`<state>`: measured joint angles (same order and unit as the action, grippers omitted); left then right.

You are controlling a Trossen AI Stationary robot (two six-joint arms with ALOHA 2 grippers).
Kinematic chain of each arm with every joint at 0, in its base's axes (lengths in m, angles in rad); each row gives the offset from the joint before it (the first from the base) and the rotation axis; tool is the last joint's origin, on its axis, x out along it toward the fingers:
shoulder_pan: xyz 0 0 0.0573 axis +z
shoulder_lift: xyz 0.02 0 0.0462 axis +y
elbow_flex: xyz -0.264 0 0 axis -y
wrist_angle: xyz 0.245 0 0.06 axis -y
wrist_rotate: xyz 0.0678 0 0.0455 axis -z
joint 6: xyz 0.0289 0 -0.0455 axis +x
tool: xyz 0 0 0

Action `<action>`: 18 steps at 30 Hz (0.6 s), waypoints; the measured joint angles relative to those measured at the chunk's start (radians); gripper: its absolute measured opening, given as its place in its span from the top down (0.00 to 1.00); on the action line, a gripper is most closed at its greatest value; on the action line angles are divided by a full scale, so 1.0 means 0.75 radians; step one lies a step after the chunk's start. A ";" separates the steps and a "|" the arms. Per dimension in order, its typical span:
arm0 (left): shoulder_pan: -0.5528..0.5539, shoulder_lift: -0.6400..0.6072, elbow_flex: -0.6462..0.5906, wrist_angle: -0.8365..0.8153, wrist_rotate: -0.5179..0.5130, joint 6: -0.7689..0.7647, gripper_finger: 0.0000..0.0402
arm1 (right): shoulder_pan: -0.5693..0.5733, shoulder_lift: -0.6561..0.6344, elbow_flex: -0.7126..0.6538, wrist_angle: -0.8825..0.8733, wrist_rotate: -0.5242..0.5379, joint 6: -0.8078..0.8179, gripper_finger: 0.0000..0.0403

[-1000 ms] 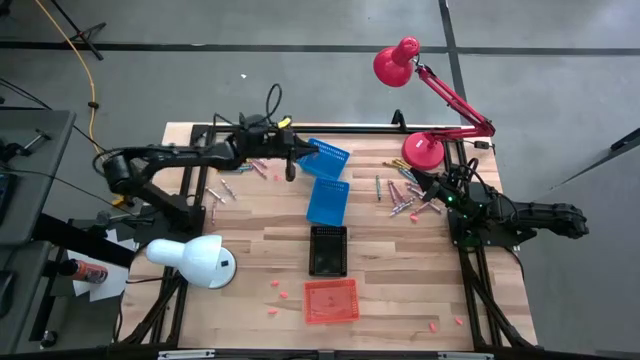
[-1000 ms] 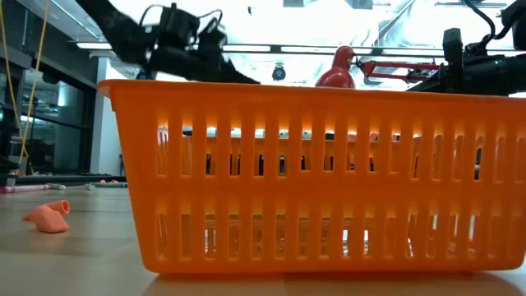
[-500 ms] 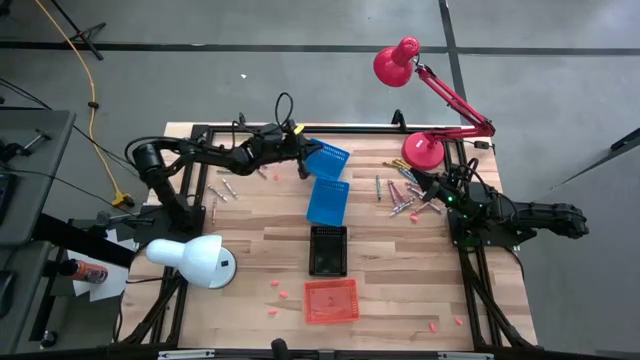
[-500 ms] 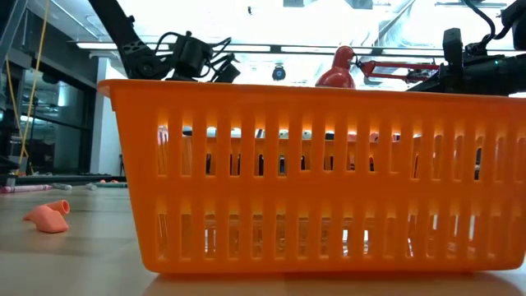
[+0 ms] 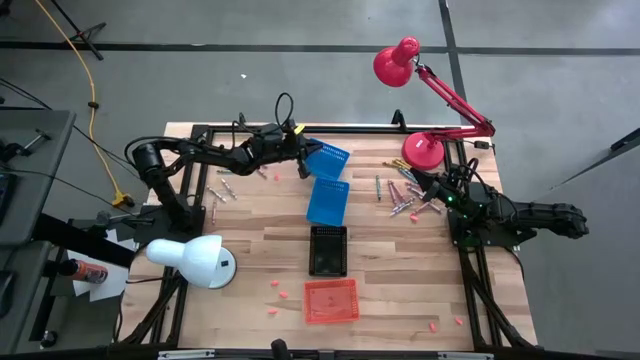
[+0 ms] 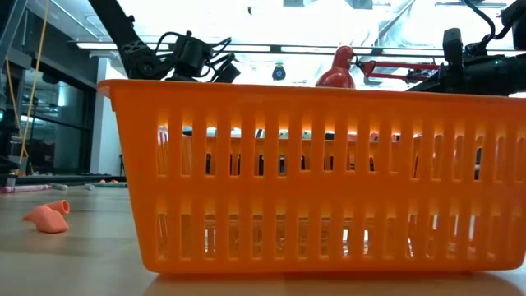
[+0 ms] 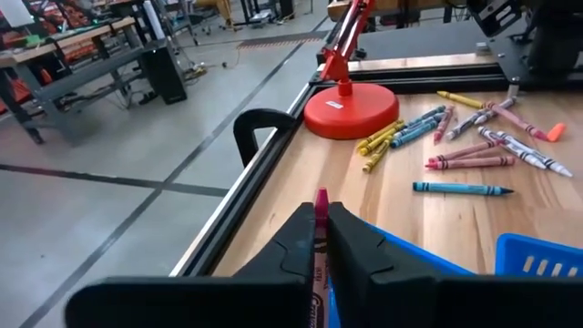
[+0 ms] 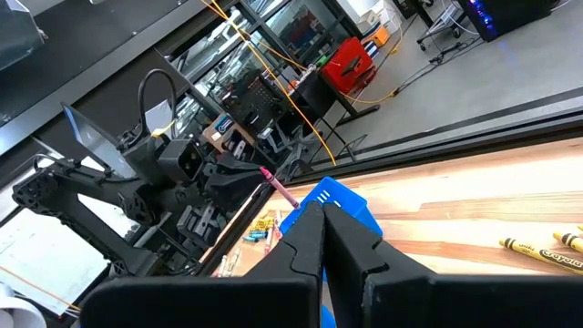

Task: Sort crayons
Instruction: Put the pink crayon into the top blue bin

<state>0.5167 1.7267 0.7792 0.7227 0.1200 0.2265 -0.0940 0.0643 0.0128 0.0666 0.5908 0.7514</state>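
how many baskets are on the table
4: two blue baskets at the far middle, one tilted and one just nearer; a black basket below them; an orange basket at the near edge. None seems hidden.

Crayons (image 7: 455, 188): thin mixed-colour sticks, scattered flat on wood near table's far edge; one pink crayon (image 7: 320, 239) clamped between gripper fingers.

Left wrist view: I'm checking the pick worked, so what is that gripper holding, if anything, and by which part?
The left gripper is shut on a pink crayon, pinched along its shaft; its tip shows above the fingers and its body below them.
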 joint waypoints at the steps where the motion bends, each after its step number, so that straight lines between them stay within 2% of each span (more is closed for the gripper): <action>1: 0.000 0.000 0.000 -0.003 0.000 -0.011 0.93 | 0.001 0.000 0.000 -0.001 0.000 0.000 1.00; 11: -0.003 -0.101 0.003 -0.083 0.000 -0.073 0.70 | 0.000 0.000 0.000 -0.001 0.000 0.000 1.00; 18: -0.045 -0.455 0.003 -0.103 0.061 -0.195 0.64 | 0.000 0.000 0.000 0.000 0.000 0.000 1.00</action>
<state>0.4827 1.3856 0.7811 0.6454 0.1656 0.0799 -0.0940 0.0643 0.0127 0.0663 0.5910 0.7517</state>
